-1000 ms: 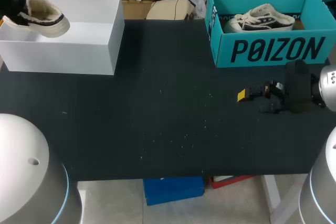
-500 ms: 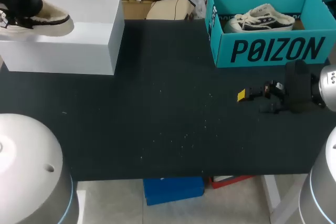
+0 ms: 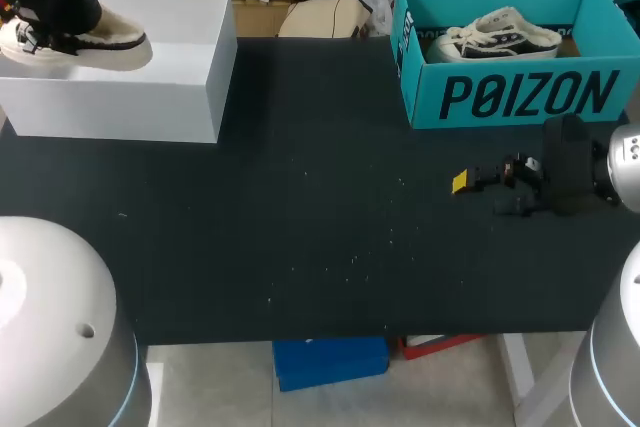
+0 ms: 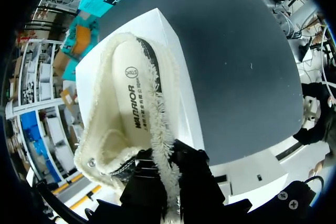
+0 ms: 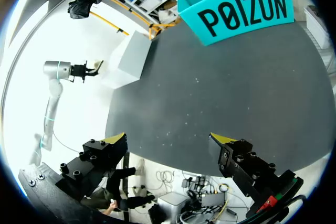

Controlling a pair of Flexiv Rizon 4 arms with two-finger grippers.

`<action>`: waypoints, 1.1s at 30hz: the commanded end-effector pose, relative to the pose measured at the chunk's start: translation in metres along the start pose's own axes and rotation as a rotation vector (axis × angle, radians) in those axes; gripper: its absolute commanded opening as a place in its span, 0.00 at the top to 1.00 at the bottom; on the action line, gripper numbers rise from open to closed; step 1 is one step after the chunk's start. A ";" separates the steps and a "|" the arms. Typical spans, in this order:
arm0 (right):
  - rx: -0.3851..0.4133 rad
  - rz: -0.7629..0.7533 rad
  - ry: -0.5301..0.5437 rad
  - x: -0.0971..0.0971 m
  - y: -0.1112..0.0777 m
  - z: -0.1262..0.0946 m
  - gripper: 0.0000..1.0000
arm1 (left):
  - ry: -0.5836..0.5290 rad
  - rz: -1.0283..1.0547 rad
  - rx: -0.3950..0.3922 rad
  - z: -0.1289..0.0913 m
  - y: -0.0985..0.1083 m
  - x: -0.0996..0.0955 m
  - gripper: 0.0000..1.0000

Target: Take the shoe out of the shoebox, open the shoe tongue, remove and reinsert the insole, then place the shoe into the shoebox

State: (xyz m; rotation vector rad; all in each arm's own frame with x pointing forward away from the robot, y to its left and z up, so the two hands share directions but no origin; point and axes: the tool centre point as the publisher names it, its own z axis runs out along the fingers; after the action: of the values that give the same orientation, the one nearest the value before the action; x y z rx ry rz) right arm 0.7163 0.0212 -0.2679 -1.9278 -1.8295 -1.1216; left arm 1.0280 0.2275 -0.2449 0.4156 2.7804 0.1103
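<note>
As left gripper (image 4: 167,176) clamps shoe (image 4: 131,114) over white box (image 3: 180,97), right gripper (image 5: 168,142) hangs released near table's (image 3: 300,227) right edge.

I am looking down on 1 table (image 3: 300,227) with a matte black top that is stretching across most of the head view. Small pale specks (image 3: 350,259) are lying scattered around its middle, and soft, even light is falling on it.

my left gripper (image 4: 167,169): far left, raised, clamped on shoe (image 4: 131,108) collar
my right gripper (image 5: 168,139): right side, fingers spread wide
</note>
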 end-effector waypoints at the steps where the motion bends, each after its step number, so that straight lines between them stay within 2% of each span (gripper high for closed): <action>1: 0.001 0.001 -0.003 0.001 0.000 0.001 0.00 | 0.021 0.008 0.001 0.018 0.001 -0.015 1.00; 9: 0.001 0.001 -0.003 0.001 0.000 0.001 0.00 | 0.054 0.033 -0.026 0.043 -0.009 -0.025 1.00; 11: 0.001 0.001 -0.003 0.001 0.000 0.001 0.00 | 0.072 0.040 -0.061 0.050 -0.017 -0.021 1.00; 13: 0.001 0.001 -0.003 0.001 0.000 0.001 0.00 | 0.080 0.027 -0.042 0.061 -0.020 -0.019 1.00; 16: 0.001 0.001 -0.003 0.001 0.000 0.001 0.00 | 0.097 0.013 -0.067 0.076 -0.023 -0.015 1.00; 21: 0.001 0.001 -0.003 0.001 0.000 0.001 0.00 | 0.116 -0.004 -0.050 0.093 -0.030 -0.009 1.00; 33: 0.001 0.001 -0.003 0.001 0.000 0.001 0.00 | 0.151 -0.005 -0.035 0.107 -0.038 -0.005 1.00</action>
State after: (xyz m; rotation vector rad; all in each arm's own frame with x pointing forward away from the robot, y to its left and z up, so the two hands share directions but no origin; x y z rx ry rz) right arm 0.7163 0.0212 -0.2679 -1.9277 -1.8294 -1.1216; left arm 1.0533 0.1946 -0.3474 0.4043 2.9156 0.1909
